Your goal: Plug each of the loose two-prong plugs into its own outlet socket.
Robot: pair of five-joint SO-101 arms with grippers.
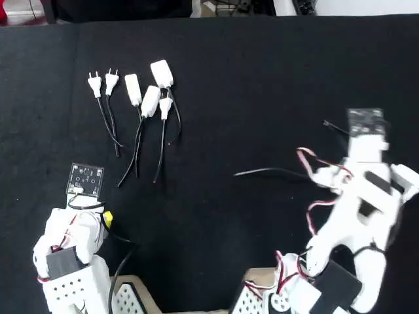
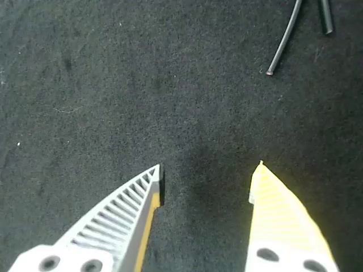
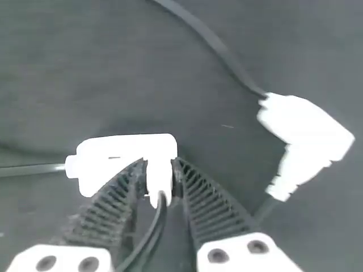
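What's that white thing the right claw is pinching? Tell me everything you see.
It is a white connector piece, smooth like plastic, long with rounded corners. It is held crosswise to the fingers, over the black table. A thin black cable leaves one end. The right gripper pinches its other end between those dark ribbed fingers. No prongs show, so plug or socket is unclear.

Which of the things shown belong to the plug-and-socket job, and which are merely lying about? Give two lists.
Job: loose plug; second loose plug; white sockets; white connector clamped in the right gripper; second white connector lying near it.
Lying about: red object beyond the table's far edge.
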